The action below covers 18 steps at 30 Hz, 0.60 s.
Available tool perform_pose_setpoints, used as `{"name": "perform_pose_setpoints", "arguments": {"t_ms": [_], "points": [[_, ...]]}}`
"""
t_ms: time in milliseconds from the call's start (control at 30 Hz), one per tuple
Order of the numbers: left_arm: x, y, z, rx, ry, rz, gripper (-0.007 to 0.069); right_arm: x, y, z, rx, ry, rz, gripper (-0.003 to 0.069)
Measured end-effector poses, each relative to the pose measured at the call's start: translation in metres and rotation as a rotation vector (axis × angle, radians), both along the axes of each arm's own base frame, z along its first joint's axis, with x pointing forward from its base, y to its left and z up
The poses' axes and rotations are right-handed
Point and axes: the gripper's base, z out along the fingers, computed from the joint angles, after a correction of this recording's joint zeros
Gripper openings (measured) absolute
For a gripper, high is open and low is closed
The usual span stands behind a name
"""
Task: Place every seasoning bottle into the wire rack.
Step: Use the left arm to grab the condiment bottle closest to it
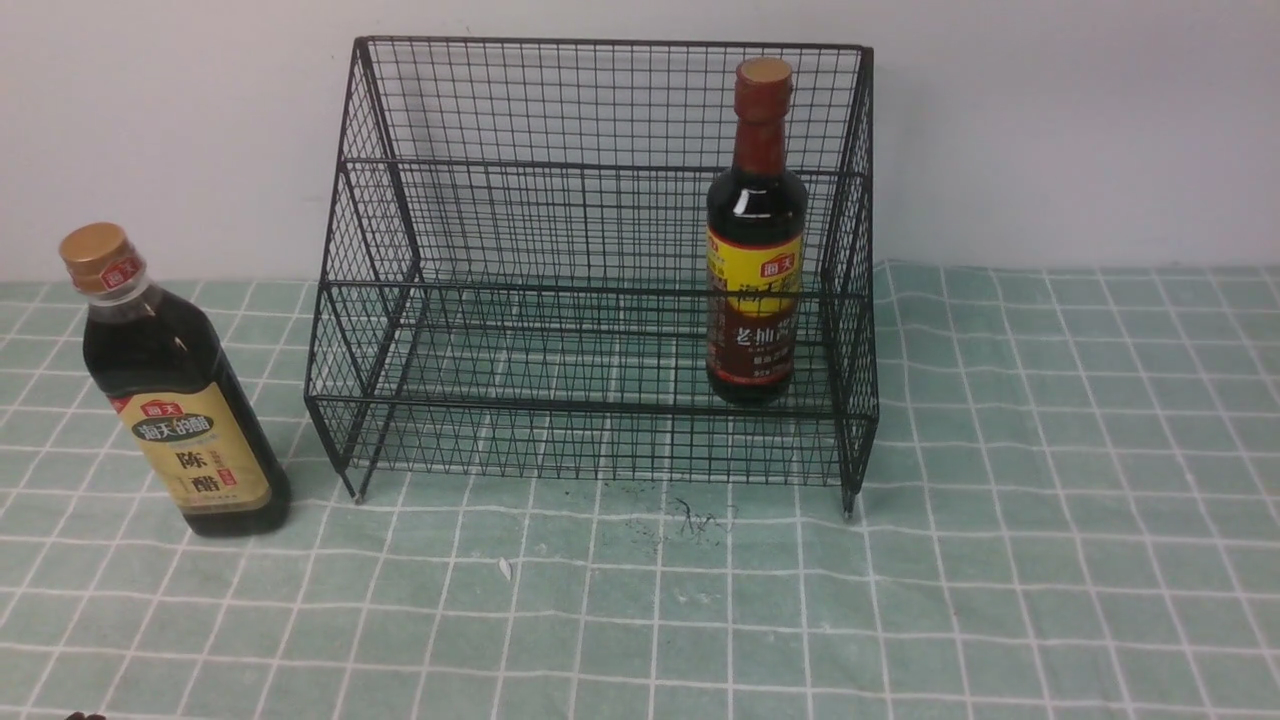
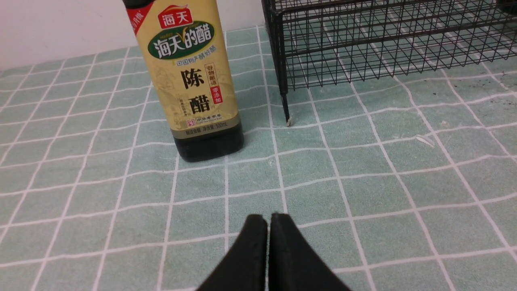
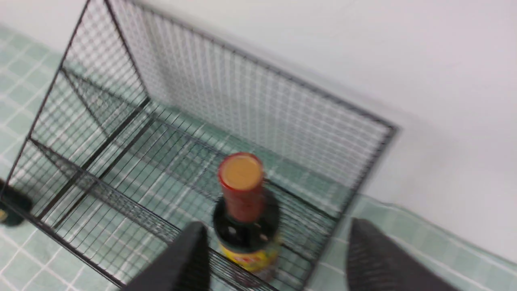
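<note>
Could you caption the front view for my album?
Red-capped bottle inside the wire rack, gold-capped bottle outside.

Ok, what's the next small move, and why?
Probably close the right gripper as it moves away from the rack: its jaws stand open, and the red-capped bottle stands upright inside the rack. The gold-capped bottle is outside, beside it, so that one likely follows with the left arm.
</note>
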Motion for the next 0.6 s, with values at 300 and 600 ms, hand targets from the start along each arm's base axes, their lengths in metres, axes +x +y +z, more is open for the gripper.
{"name": "perform_pose_setpoints", "arguments": {"t_ms": [300,600], "points": [[0.0,0.0,0.0,0.0,0.0,0.0,-0.001,-0.184,-0.097,0.049,0.136,-0.247,-0.189,-0.001],[0.0,0.0,0.0,0.0,0.0,0.0,-0.001,-0.266,-0.127,-0.109,0.469,-0.49,-0.158,-0.0013]]}}
